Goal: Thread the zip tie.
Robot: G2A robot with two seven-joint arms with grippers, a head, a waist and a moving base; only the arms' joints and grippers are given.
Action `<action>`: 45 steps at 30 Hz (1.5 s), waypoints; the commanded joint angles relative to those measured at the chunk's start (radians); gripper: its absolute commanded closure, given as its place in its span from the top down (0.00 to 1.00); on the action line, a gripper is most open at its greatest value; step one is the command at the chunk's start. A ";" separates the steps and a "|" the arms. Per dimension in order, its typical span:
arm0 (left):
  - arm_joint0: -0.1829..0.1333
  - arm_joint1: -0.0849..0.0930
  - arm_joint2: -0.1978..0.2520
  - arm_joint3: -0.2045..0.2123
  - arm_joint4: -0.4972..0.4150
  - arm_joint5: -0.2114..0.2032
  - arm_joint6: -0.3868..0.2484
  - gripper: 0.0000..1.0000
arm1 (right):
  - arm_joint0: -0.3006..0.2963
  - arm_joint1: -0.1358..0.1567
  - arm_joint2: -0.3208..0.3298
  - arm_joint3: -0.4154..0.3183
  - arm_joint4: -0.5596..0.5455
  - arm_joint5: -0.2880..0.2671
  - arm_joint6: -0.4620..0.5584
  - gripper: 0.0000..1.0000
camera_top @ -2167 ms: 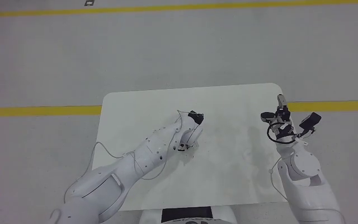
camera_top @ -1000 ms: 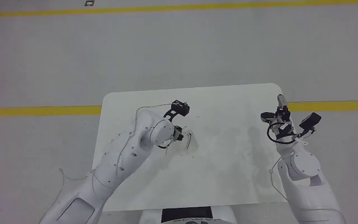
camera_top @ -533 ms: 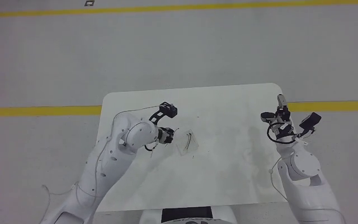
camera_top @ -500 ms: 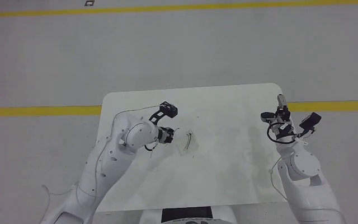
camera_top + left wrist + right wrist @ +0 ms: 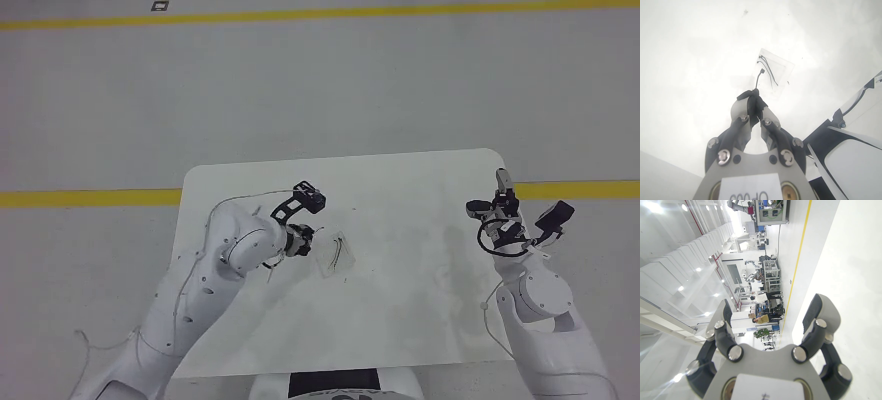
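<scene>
left gripper (image 5: 755,94): clamped on zip tie (image 5: 758,78), above table (image 5: 400,300), just beside tray (image 5: 786,73).
zip tie: head end projects past the fingertips, toward tray.
tray: clear; two spare ties (image 5: 769,71) inside.
right gripper (image 5: 772,308): fingers apart, at table's right edge.

A tray (image 5: 337,255) lies on the surface (image 5: 420,310), left of its middle; two loose zip ties (image 5: 770,71) lie inside it; the left end effector (image 5: 754,93) is just left of the tray, pinching one zip tie (image 5: 758,78) that points toward it; the right end effector (image 5: 503,190) sits well apart, at the surface's far right edge.
</scene>
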 commanded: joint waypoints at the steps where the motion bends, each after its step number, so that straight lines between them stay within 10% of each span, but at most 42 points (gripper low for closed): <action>1: -0.001 0.004 -0.017 0.039 -0.035 -0.037 0.048 0.00 | 0.000 0.000 0.000 0.000 0.000 0.000 0.000 1.00; 5: 0.013 0.027 -0.087 0.045 -0.058 -0.181 0.109 0.00 | 0.000 0.000 0.000 0.000 0.000 0.000 0.000 1.00; 10: 0.068 0.091 -0.120 -0.037 -0.080 -0.181 0.191 0.00 | 0.000 0.000 0.000 0.000 0.000 0.000 0.000 1.00; 22: 0.071 0.335 0.029 -0.064 -0.153 -0.181 0.548 0.00 | 0.000 0.000 0.000 0.000 0.000 0.000 0.000 1.00; 35: 0.066 0.343 0.040 -0.058 -0.134 -0.181 0.596 0.00 | 0.000 0.000 0.000 0.000 0.000 0.000 0.000 1.00; 45: 0.106 0.393 0.013 -0.143 -0.016 -0.181 0.607 0.00 | 0.112 0.000 -0.138 -0.025 -0.142 0.075 0.218 1.00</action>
